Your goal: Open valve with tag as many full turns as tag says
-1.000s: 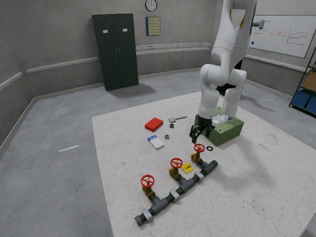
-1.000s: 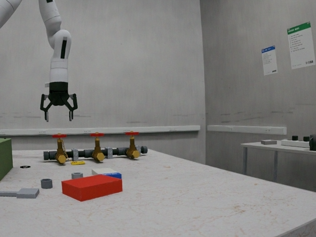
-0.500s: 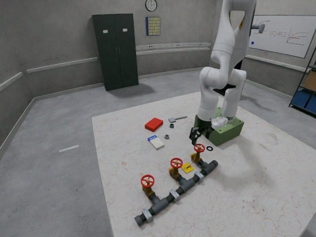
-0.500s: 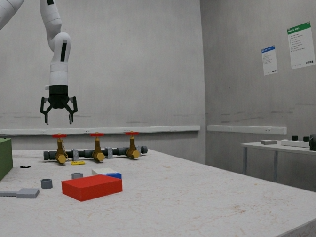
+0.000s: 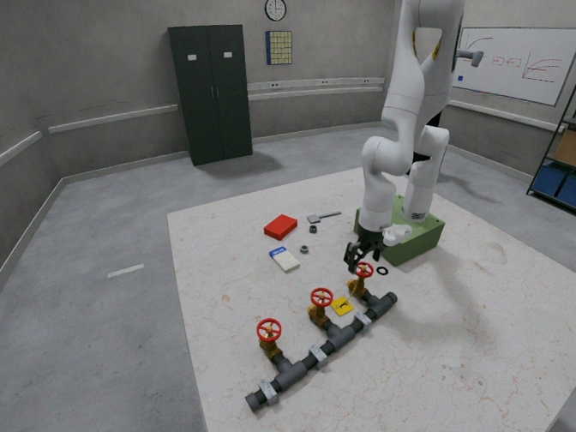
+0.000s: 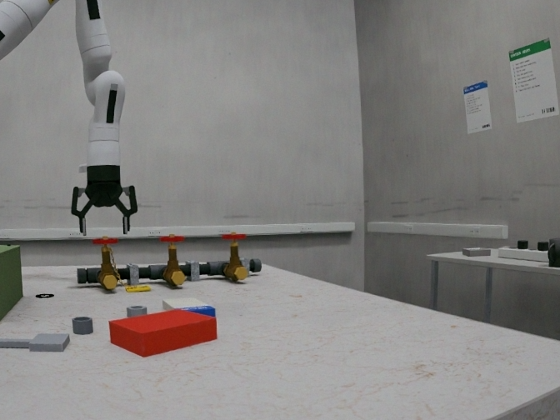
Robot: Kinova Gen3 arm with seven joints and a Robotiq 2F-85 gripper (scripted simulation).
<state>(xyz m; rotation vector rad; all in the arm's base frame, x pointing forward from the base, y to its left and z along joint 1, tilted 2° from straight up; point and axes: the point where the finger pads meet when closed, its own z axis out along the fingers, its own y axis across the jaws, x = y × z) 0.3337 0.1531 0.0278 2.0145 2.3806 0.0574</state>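
A grey pipe (image 5: 325, 346) lies on the table with three brass valves, each with a red handwheel. The valve nearest the robot base (image 5: 363, 270) (image 6: 105, 241) has a thin chain leading to a yellow tag (image 5: 341, 305) (image 6: 137, 289) lying flat beside the pipe. The tag carries a dark mark that looks like "1". The middle valve (image 5: 321, 299) (image 6: 172, 238) and the far valve (image 5: 267, 333) (image 6: 233, 236) have no tag. My gripper (image 5: 362, 258) (image 6: 103, 227) is open and empty, pointing down, just above the tagged valve's handwheel, its fingertips straddling it without touching.
A red block (image 5: 280, 226), a white and blue box (image 5: 284, 258), two small grey rings (image 5: 313, 228) (image 5: 303, 249), a grey flat tool (image 5: 322, 216) and a black ring (image 5: 382, 273) lie on the table. The green base (image 5: 406, 232) stands behind the gripper.
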